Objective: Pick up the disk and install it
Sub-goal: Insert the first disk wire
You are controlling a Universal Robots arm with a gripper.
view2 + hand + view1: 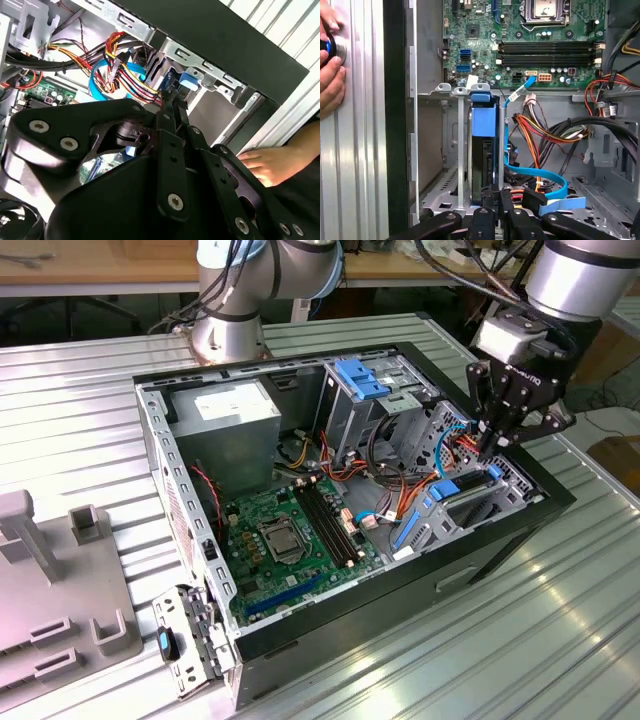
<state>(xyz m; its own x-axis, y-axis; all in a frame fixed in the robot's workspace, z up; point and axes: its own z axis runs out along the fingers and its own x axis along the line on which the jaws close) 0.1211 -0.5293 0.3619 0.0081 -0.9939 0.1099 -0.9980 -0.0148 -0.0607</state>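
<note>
Open computer case (470, 570) on the ribbed metal table (560, 640), arm reaching into its front corner.

The gripper (490, 452) hangs over the drive bay at the case's front edge; whether its fingers hold anything cannot be told. The disk (484, 150), blue-railed, stands on edge in that bay, just beside bundled cables (550, 131). A person's hand (331, 75) rests on the table beside the case.

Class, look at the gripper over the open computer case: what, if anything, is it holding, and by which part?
It cannot be told. The gripper sits low over the disk, which stands in the drive bay, but what is between its fingertips can't be made out, so any hold is unconfirmed.
</note>
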